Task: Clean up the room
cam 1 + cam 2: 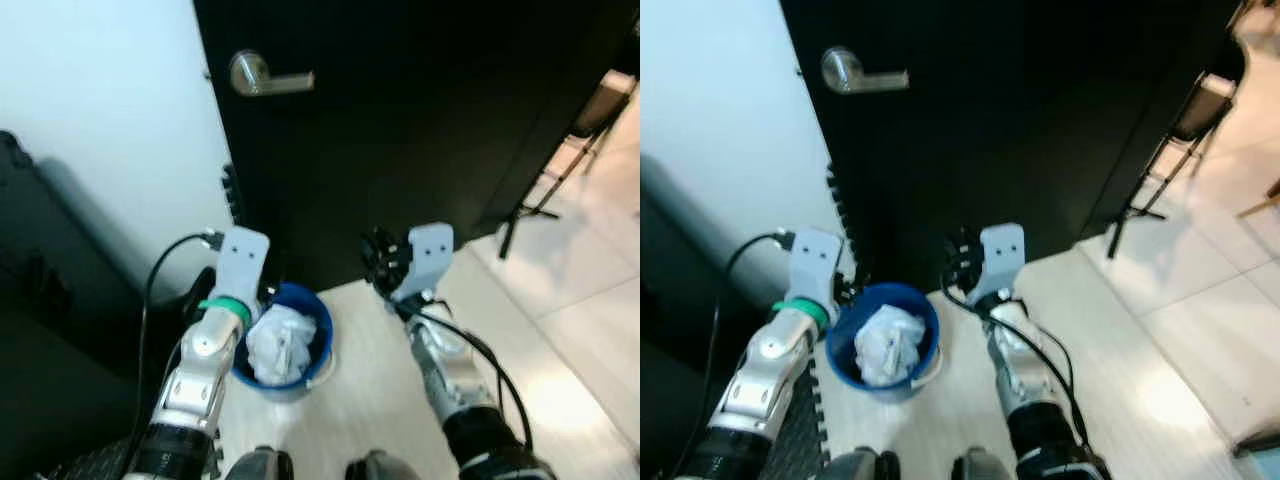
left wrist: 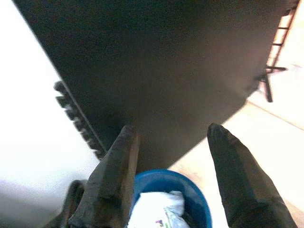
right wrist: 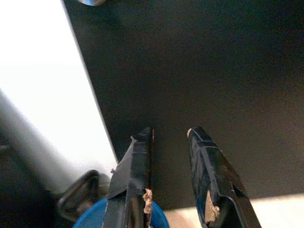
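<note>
Soft blur thruout, wall overexposed, door v. dark.

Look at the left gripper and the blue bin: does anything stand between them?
Nothing visible does. The left gripper hangs open right above the near rim of the blue bin, which holds crumpled white trash. The black door stands behind the bin.

A blue bin holding crumpled white paper is seen just before a black door, on which a silver lever handle is mounted. Beside the door, a white wall is shown, and before it pale wood-grained flooring. A green band is worn on the silver left arm beside the bin.
</note>
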`<state>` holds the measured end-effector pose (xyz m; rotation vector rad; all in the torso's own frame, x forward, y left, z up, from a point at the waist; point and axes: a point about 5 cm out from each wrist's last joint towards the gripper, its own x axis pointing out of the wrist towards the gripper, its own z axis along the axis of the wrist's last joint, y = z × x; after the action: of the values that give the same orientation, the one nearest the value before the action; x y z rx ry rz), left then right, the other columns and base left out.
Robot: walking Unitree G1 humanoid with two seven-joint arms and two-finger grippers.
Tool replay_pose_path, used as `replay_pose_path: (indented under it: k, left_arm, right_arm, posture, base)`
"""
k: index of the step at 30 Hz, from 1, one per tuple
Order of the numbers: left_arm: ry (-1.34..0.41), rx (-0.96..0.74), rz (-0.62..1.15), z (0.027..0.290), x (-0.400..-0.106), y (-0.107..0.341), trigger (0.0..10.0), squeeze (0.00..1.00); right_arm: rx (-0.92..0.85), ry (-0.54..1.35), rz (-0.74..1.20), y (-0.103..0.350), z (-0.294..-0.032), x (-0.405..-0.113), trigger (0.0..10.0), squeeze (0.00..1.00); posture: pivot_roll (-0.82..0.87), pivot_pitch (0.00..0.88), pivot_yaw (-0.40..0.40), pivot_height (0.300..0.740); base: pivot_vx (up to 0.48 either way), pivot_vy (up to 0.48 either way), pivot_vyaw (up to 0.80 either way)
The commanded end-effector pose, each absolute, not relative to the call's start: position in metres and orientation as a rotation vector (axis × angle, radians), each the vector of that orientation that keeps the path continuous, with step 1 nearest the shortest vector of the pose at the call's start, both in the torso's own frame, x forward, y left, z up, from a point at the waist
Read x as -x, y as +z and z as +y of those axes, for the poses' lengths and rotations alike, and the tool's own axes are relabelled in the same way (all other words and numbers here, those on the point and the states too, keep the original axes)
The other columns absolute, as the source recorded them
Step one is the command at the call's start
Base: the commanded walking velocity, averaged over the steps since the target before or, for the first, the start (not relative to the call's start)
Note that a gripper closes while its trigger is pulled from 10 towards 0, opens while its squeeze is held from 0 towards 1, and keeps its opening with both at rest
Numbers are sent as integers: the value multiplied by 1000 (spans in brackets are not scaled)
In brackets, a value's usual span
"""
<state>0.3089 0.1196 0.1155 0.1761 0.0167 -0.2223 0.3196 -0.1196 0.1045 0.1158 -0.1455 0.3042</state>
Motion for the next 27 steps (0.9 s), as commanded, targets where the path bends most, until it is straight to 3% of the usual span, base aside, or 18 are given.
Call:
replay_pose_path:
  k: [1, 18, 27]
  left_arm:
    - [-210, -177, 42, 125, -306, 109, 10000, 0]
    - [-220, -172, 41, 123, -306, 109, 10000, 0]
    - [-214, -171, 56, 121, -306, 107, 10000, 0]
  right_arm:
    - [-126, 326, -124, 99, -111, -317, 10000, 0]
    - [-137, 311, -114, 96, -114, -317, 10000, 0]
    - [-146, 304, -101, 94, -115, -316, 10000, 0]
  posture:
    - [-17, 0, 63, 740]
    - [-20, 0, 64, 740]
    - [-22, 0, 64, 740]
  base:
    - [-352, 0, 0]
    - [-355, 0, 0]
    - [-202, 0, -797]
